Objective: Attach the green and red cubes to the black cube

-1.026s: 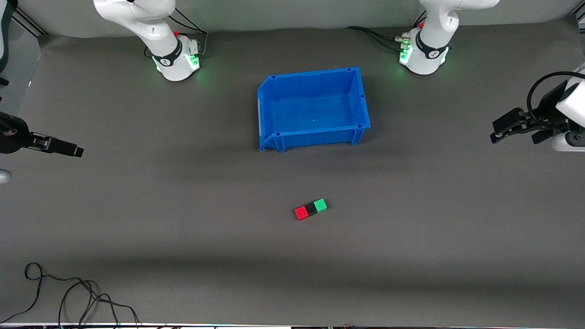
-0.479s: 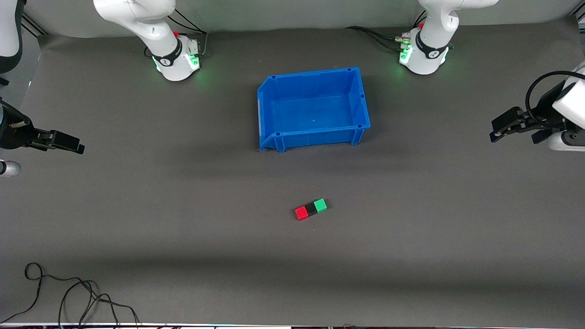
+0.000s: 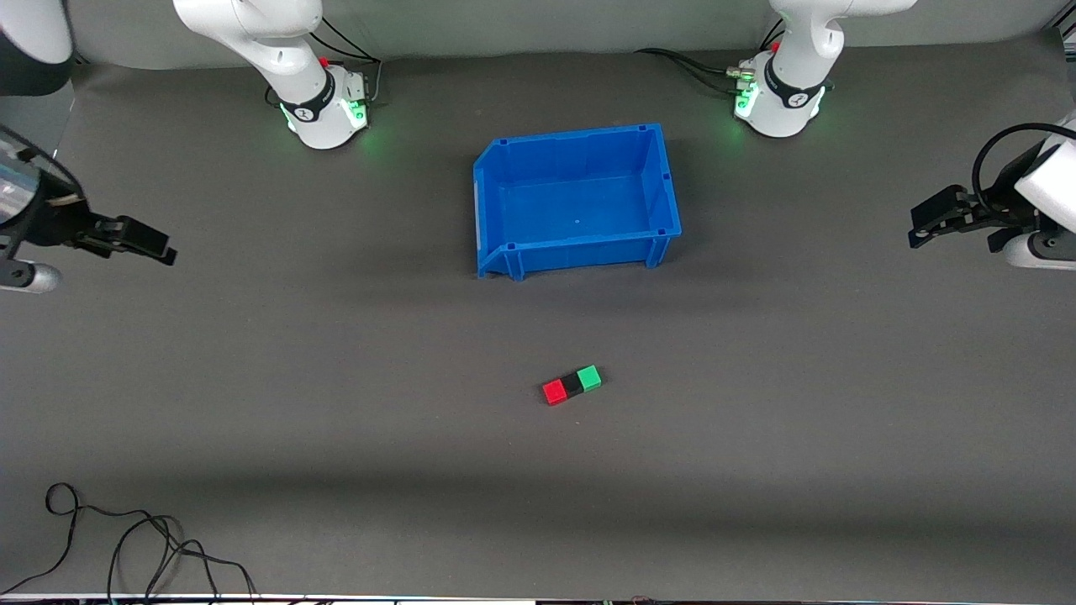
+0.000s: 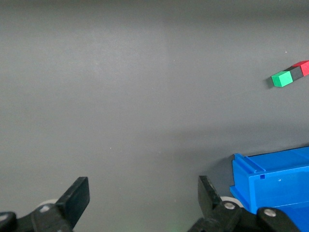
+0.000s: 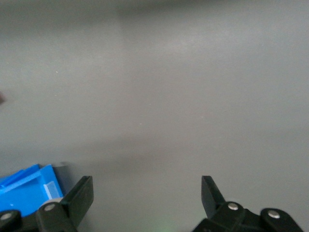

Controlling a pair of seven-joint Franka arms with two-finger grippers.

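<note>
lying slantwise — red cube, black cube, green cube.

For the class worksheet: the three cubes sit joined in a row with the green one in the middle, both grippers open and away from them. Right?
Not quite. The black cube is in the middle, between red and green, as the front view shows. The rest holds: left gripper and right gripper are open, away from them.

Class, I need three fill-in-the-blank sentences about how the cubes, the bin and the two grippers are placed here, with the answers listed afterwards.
1. The black cube sits between the red cube and the ____ cube.
2. The row of cubes lies ____ to the front camera than the blue bin.
3. The left gripper and the right gripper both have their fingers ____.

Answers: green; nearer; open
</note>
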